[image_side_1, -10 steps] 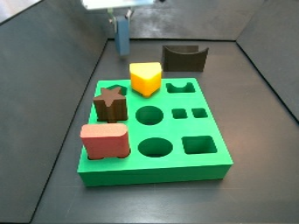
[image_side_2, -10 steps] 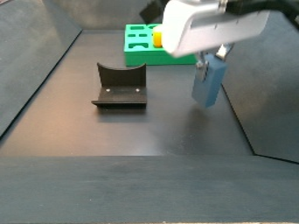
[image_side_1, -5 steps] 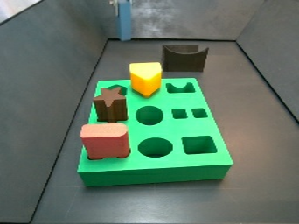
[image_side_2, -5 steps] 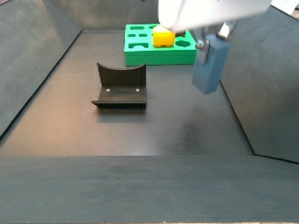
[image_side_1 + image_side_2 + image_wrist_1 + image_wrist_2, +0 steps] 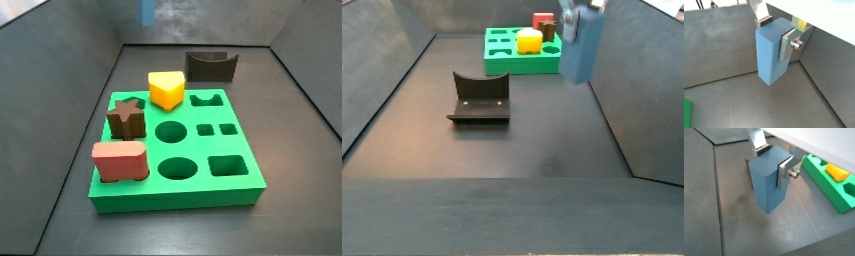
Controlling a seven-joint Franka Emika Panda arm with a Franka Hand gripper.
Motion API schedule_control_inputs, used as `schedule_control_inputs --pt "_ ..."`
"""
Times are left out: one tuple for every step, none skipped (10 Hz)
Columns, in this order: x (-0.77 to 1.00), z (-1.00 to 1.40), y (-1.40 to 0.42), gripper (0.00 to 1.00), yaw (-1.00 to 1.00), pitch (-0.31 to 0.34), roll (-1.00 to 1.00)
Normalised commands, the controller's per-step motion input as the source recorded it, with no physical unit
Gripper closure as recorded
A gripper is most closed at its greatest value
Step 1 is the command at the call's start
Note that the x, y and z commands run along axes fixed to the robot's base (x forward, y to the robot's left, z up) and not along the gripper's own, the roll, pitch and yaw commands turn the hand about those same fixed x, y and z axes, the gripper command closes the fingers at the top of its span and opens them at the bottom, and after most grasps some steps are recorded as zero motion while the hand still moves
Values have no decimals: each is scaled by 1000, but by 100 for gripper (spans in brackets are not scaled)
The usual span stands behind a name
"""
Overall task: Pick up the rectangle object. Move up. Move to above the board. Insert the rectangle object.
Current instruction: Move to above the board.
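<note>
No writing shows anywhere. The board [image 5: 177, 145] lies on the bench [image 5: 516, 150]. The block [image 5: 773, 50] hangs clear above the bench, apparently well off the board, clamped upright between the claw's [image 5: 776, 31] silver fingers [image 5: 787, 42].

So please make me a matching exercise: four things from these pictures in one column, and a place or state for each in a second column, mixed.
Things:
1. slim light-blue rectangular block
2. yellow piece
3. dark arch-shaped block
4. red-pink rounded block

Places:
a. floor behind the thick green square board
b. near corner of the board
c. held off the floor in the tool
d. board's far edge

Pairs: 1-c, 2-d, 3-a, 4-b
</note>
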Motion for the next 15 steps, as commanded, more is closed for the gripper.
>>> schedule_control_inputs --pt "132 1000 -8 100 27 97 92" --pt "124 1000 -10 100 28 100 92" --pt "117 1000 -12 100 29 98 93" --pt "108 1000 -12 100 31 96 92" --pt "97 1000 -15 100 31 95 90" --pt "87 1000 -16 100 32 94 90" --pt "76 1000 -18 100 32 94 89" --pt "61 947 -17 100 32 91 88" --pt "44 788 -17 100 32 92 86" --pt "30 630 -16 100 33 92 84" --pt "21 473 -13 100 34 90 83" --pt "16 317 -14 100 34 88 82" --pt "105 -48 -1000 100 -1000 -19 7" --pt "106 -68 -1000 100 -1000 -28 6" --pt "106 -64 -1000 100 -1000 -40 -8"
